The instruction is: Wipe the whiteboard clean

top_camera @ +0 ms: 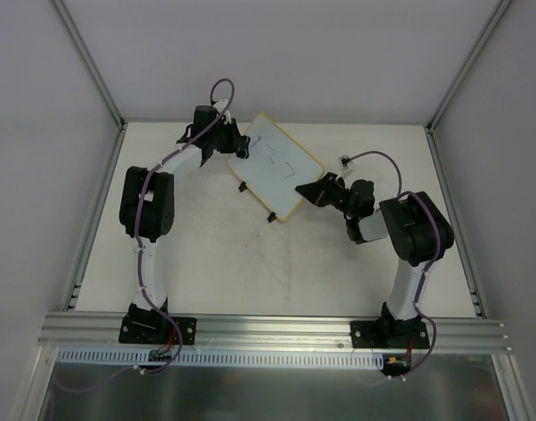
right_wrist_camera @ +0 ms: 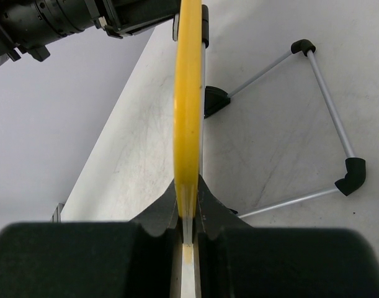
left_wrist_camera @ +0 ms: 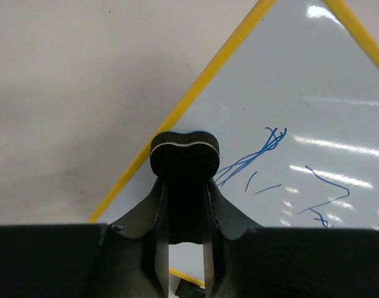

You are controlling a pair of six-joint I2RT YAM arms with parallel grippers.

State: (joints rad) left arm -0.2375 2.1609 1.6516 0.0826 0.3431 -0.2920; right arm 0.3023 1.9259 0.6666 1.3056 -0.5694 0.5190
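Whiteboard point(top_camera: 276, 167) toward the far middle of the table point(top_camera: 206, 263), turned cornerwise with one corner pointing away from the arms. White face up toward the top camera, with a thin yellow frame all round and rounded corners. A few scribbles point(left_wrist_camera: 257, 158) on the face, blue in the left wrist view and only faint dark strokes from above. Two small black clips point(top_camera: 241, 187) on the lower-left edge in the top view.

Left gripper point(left_wrist_camera: 185, 186) at the board's far-left edge, claw pinched tight on a small black block point(left_wrist_camera: 185, 149) with a thin pale line across its rounded top. Block over the white face just inside the yellow frame, the nearest blue strokes just beside it on the right. Actual contact with the surface not clear from this angle.

Right gripper point(right_wrist_camera: 188, 202) at the board's near-right edge, claw narrow and clamped on the frame itself — yellow rim seen edge-on, running straight up from between the two fingers.

Just beside the board in the right wrist view, a stand point(right_wrist_camera: 330, 105) of thin silver rods joined by black corner pieces, one rod ending at a black clip on the board's edge. Board flat or leaning on it — impossible to tell.

Further out: both arms bowed inward toward the board, a purple cable point(top_camera: 145, 219) along the left one. Aluminium rail point(top_camera: 276, 329) across the near edge, both bases bolted to it.
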